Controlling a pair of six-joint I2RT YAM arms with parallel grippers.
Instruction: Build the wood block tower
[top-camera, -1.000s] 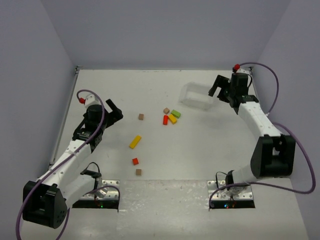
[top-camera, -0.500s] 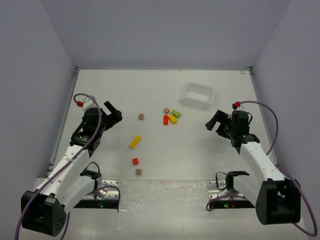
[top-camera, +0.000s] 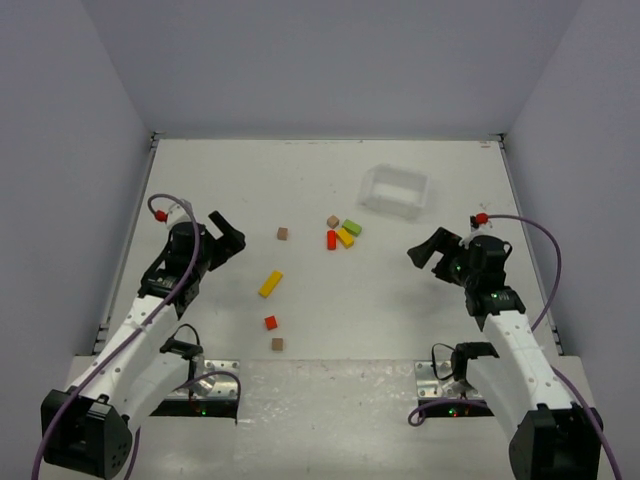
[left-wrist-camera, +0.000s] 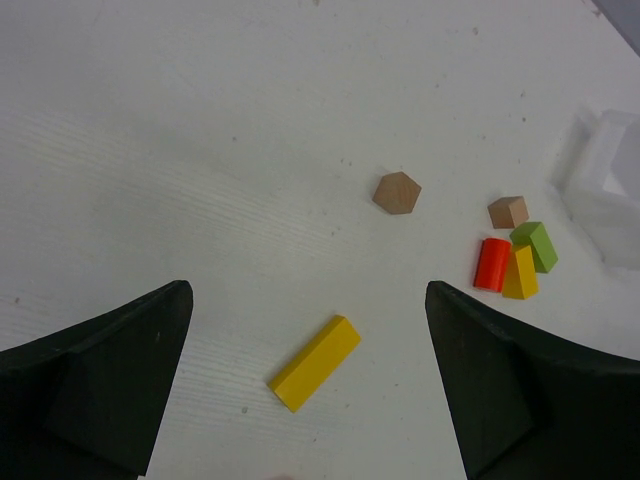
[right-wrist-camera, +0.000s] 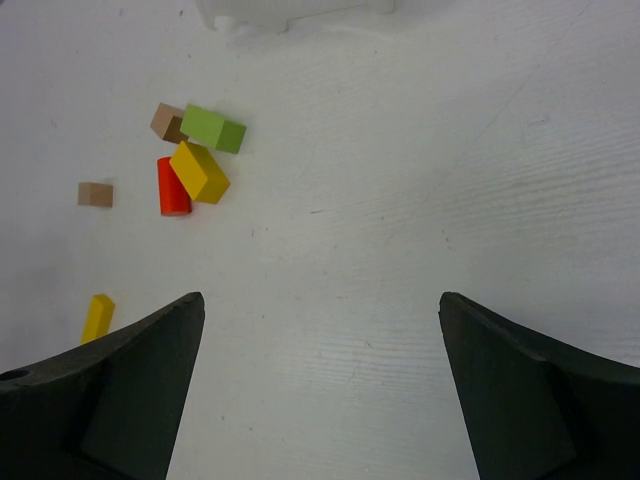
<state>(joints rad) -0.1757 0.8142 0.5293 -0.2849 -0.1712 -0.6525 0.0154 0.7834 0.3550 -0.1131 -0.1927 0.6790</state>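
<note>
Right gripper had pulled back from the clear tray to the near right side, and the left gripper had slid a little nearer too. Both had their fingers spread wide and held nothing. The wood block tower was just a bunch of green, yellow, red and brown blocks lying touching, near the tray. A long yellow block lay apart from it.

A green block, yellow block, red cylinder and brown cube lie huddled, unstacked, between the left hand and right hand. A long yellow block lies alone nearer the left hand.
</note>
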